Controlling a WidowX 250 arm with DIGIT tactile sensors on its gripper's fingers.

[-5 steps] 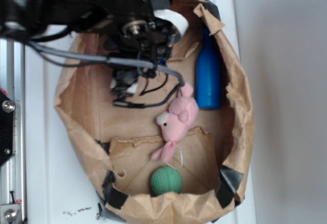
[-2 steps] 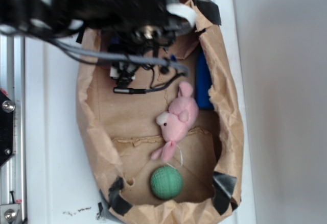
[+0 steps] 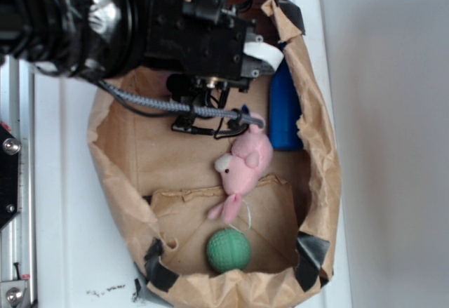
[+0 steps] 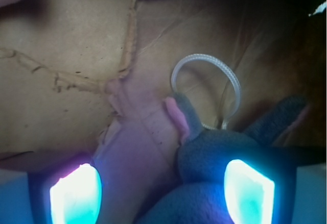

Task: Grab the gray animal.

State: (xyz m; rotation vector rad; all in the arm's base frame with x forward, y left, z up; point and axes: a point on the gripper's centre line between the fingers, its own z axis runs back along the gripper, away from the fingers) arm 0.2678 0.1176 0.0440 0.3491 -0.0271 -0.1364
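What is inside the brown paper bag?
A pink plush animal, green ball and blue bottle. The gray mouse hides under the arm, shown only by the wrist camera.

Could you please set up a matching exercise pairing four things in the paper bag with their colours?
Things:
1. plush mouse
2. plush animal
3. ball
4. bottle

Colours:
A. green
B. blue
C. dark gray
D. pink

Pairs: 1-C, 2-D, 3-A, 4-B
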